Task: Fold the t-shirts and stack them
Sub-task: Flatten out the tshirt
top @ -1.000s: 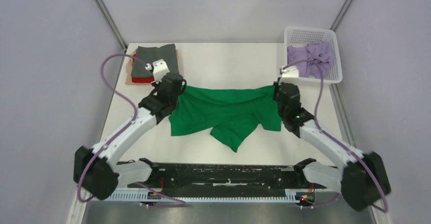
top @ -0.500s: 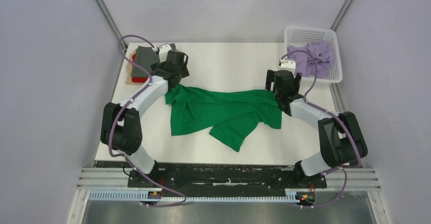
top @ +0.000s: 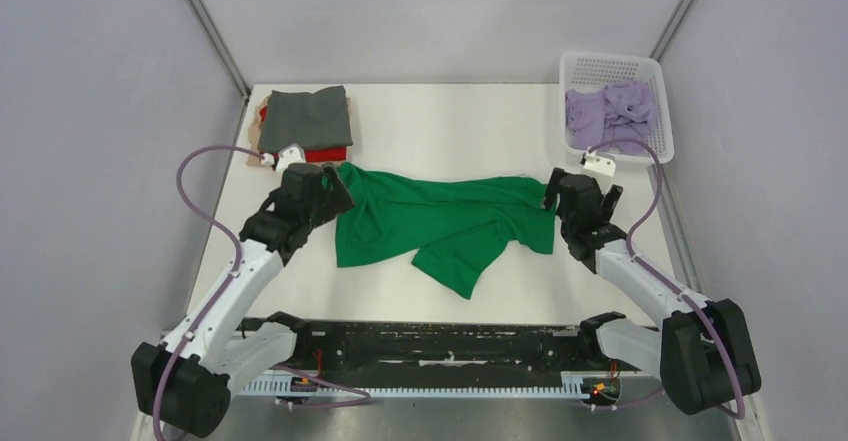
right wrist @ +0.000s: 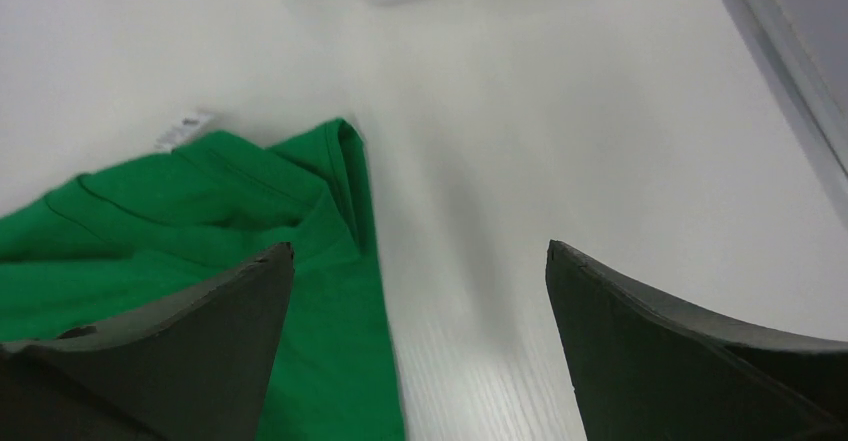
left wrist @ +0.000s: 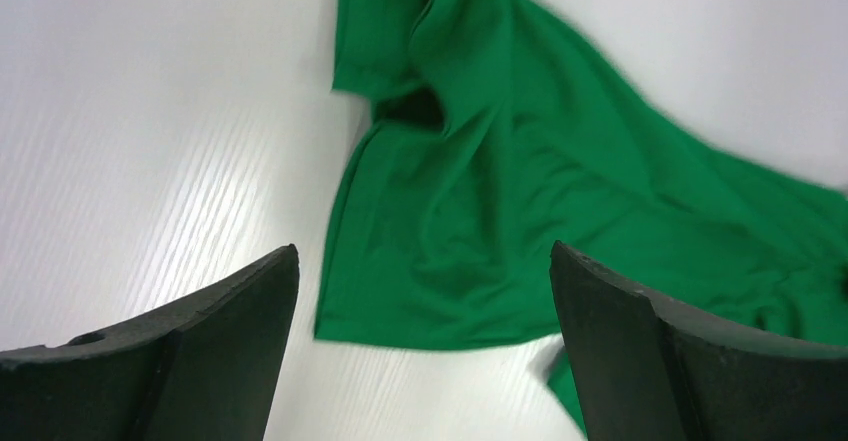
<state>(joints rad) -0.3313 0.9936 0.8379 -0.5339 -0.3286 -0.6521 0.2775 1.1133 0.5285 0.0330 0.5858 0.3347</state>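
White mesh basket (top: 612, 67) at the white table's (top: 450, 126) far right corner

White table (top: 450, 126) boxed in by plain grey-lilac walls (top: 430, 11) (soft, even light), metal posts (top: 208, 26) rising off its far corners.

Robot lab test cell: blank grey partition walls (top: 90, 111), metal corner posts (top: 208, 29), plain white desk (top: 450, 126), two cabled robot arms (top: 228, 294) bolted to a black rail (top: 450, 339).
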